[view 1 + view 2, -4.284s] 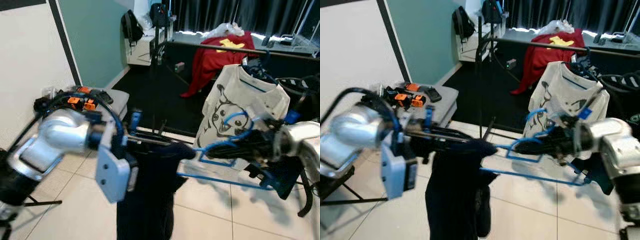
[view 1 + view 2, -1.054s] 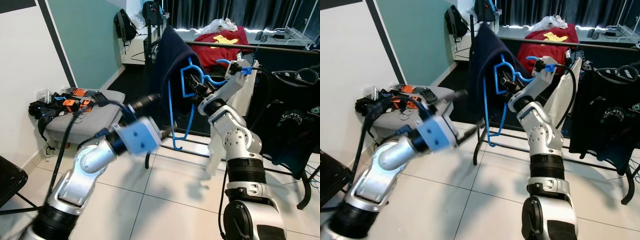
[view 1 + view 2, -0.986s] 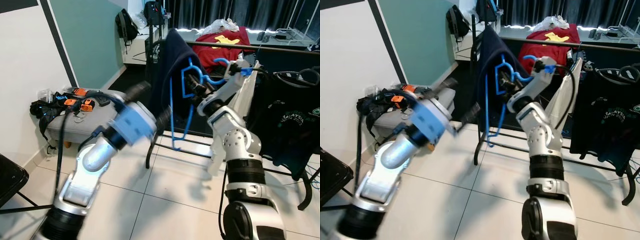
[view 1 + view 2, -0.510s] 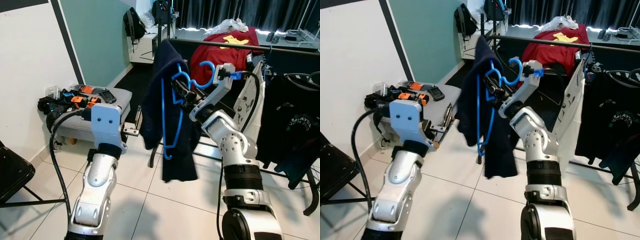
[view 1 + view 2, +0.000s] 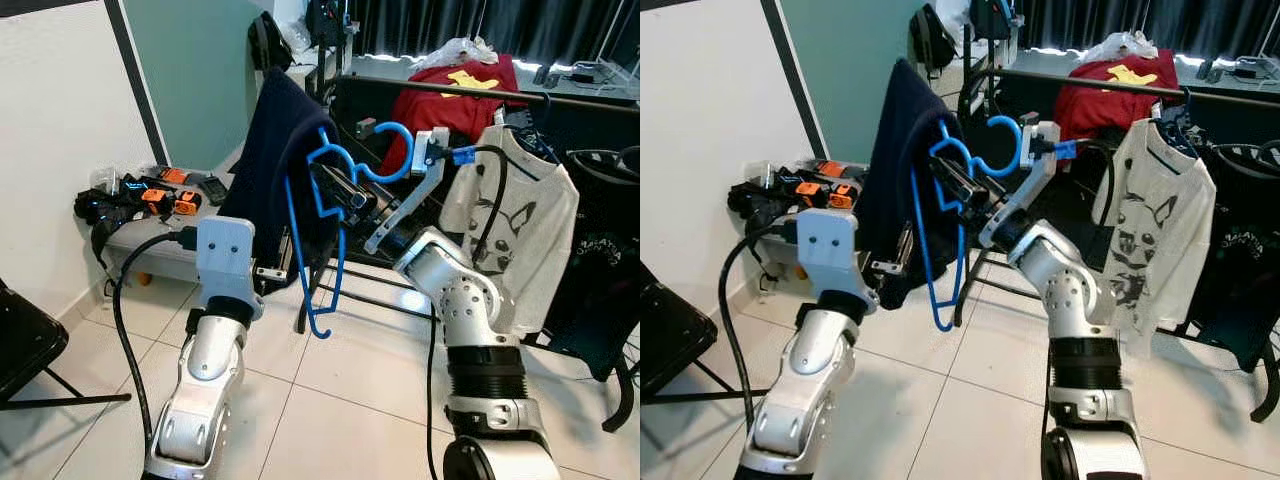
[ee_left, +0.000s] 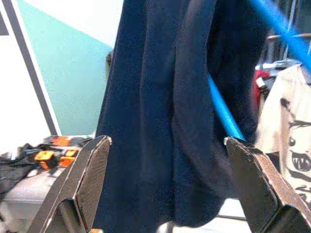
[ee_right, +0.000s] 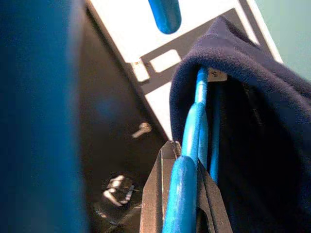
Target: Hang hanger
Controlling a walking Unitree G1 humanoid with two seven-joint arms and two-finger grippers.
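Nearest us, our left gripper [image 6: 165, 187] stood spread wide, holding nothing, just before the dark blue garment [image 5: 275, 160]. Our right gripper [image 5: 335, 195] was pinched shut on the blue hanger [image 5: 330, 235], held up in the air with the garment draped over it and its hook [image 5: 395, 150] pointing toward the rail [image 5: 480, 92] beyond. We judged ourselves mid-carry; the next move called for lifting the hook over that rail, beside the white shirt [image 5: 515, 215].

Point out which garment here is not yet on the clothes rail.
The navy garment: it hangs on the blue hanger clamped in the right gripper, off the rail. The white dog-print shirt and red shirt hang there.
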